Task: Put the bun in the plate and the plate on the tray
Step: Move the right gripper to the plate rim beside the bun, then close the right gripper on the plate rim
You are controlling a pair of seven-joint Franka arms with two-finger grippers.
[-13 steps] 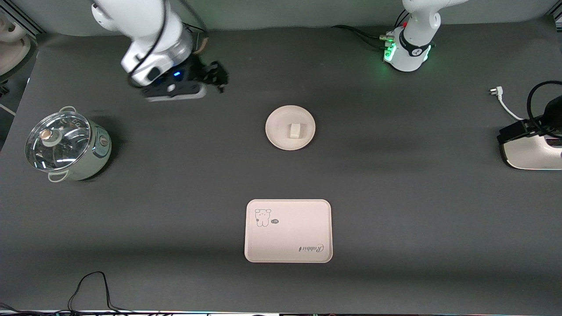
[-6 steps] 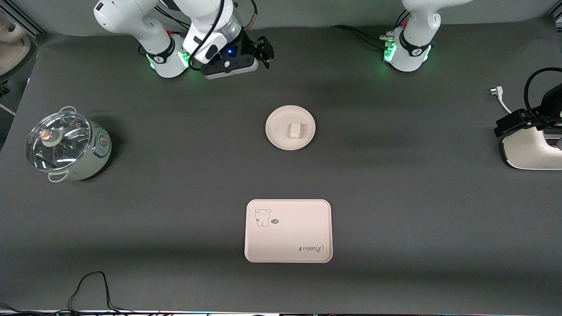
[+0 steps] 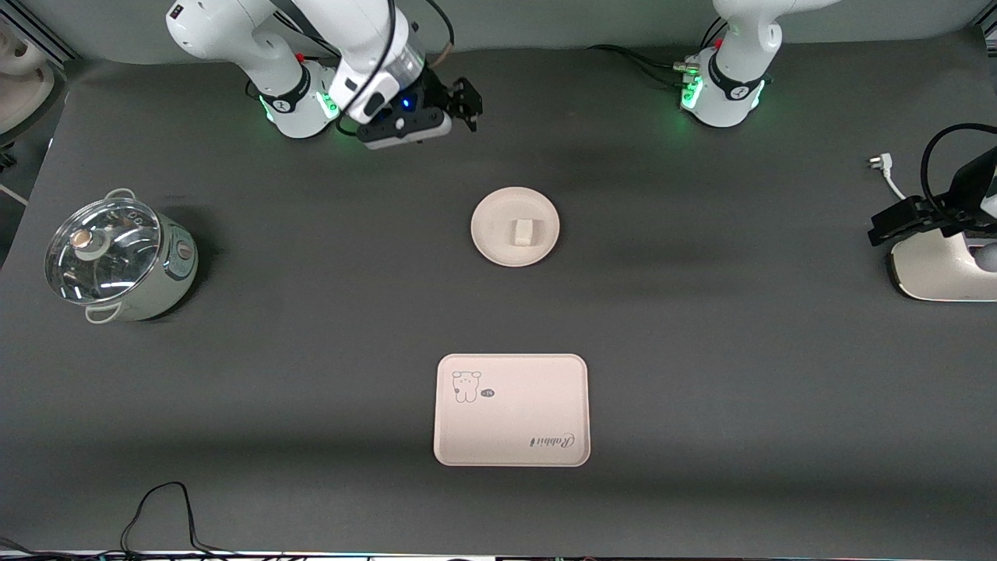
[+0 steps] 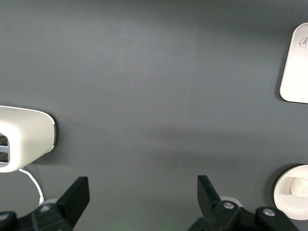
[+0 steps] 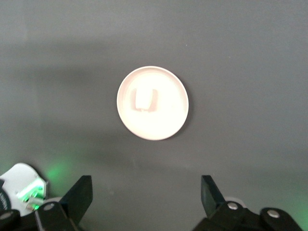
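Note:
The small off-white bun [image 3: 523,231] lies in the round cream plate [image 3: 491,234] at the table's middle. Both show in the right wrist view, the bun [image 5: 144,98] in the plate [image 5: 168,115]. The cream-pink tray [image 3: 512,421] with the animal drawing lies bare, nearer to the front camera than the plate. My right gripper [image 3: 465,98] is open and empty, up near its arm's base; its wrist view [image 5: 144,192] looks down at the plate. My left gripper [image 3: 896,222] is open and empty over the toaster, and its wrist view [image 4: 143,195] shows bare mat between the jaws.
A white toaster [image 3: 938,269] stands at the left arm's end of the table, with its white plug [image 3: 877,162] and cord beside it. A glass-lidded pot [image 3: 117,257] stands at the right arm's end. A black cable [image 3: 163,506] lies at the front edge.
My right arm swung away from the pot's end and drew back near its base. My left gripper shifted a little toward the table's middle over the toaster. Plate, bun and tray stayed put.

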